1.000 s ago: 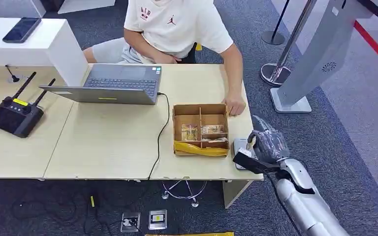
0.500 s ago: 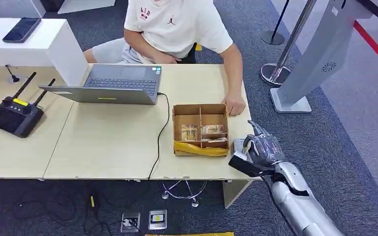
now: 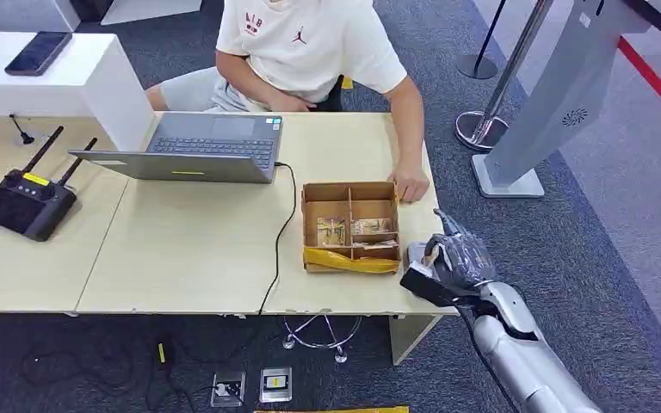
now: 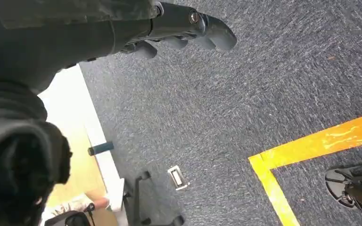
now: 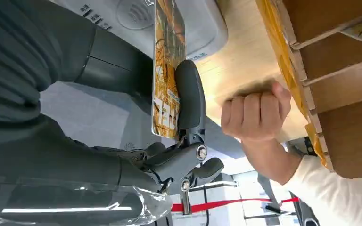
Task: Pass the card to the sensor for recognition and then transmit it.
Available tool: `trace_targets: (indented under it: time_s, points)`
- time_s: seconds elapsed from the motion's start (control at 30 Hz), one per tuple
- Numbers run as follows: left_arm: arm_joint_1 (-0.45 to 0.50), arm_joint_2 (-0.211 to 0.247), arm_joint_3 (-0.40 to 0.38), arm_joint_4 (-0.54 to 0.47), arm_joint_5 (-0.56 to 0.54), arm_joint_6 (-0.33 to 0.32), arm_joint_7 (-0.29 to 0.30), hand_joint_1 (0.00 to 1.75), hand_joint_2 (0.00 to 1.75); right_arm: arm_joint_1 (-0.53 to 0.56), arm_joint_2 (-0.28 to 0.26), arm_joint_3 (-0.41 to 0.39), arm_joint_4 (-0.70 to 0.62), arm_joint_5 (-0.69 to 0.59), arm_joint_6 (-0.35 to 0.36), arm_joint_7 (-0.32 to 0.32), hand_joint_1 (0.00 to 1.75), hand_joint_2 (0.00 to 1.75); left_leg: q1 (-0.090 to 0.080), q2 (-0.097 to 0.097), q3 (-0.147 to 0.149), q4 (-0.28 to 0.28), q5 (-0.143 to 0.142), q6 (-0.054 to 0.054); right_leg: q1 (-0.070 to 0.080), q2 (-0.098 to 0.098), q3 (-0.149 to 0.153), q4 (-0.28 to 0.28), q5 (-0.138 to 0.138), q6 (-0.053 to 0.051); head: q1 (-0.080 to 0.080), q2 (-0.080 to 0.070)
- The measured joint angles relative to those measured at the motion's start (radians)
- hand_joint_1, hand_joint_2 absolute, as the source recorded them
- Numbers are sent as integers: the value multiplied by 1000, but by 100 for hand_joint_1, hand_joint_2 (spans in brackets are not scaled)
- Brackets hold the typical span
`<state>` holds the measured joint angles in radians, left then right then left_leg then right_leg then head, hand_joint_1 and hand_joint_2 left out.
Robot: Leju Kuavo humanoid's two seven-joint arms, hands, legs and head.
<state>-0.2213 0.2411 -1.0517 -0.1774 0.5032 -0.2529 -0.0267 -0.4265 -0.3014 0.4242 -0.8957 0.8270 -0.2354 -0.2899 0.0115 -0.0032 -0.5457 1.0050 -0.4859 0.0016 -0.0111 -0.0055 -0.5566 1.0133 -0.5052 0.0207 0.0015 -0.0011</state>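
Note:
My right hand (image 3: 454, 258) hovers at the table's front right corner, over the small grey sensor (image 3: 415, 255). In the right wrist view the hand (image 5: 75, 94) pinches an orange patterned card (image 5: 167, 70) between thumb and a finger, edge-on, close above the white sensor (image 5: 198, 23) with its wave symbol. Whether card and sensor touch I cannot tell. A cardboard card box (image 3: 350, 225) with compartments and several cards stands just left of the sensor. A person's fist (image 5: 254, 113) rests on the table beyond it. My left hand (image 4: 184, 28) hangs over the carpet, holding nothing.
A person (image 3: 310, 43) sits behind the table, one hand (image 3: 411, 185) beside the box. A laptop (image 3: 211, 146) with a black cable, a black remote controller (image 3: 26, 202) and a phone (image 3: 39, 50) lie left. A grey kiosk (image 3: 559, 95) and a stanchion (image 3: 482, 129) stand right.
My right hand has shifted slightly left and down, closer over the sensor, with the card still in it. The person's hand has stayed put.

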Motion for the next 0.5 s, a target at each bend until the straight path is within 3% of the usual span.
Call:
trace_targets:
  time_s: [0.37, 0.5]
  points:
    - [0, -1, 0, 0, -18, 0, 0, 0, 0, -92, 5, -3, -9, -5, -18, 11, 175, 175, 0, 0, 0, 0, 0, 0, 0, 0, 0, 0, 0, 0, 0, 0]
    - [-10, -1, 0, 0, -37, 0, 0, 0, 0, -177, 8, -3, -18, 18, -15, 7, 175, 175, 0, 0, -1, 0, 1, -1, 0, 1, -1, 0, 1, 0, 0, 0]
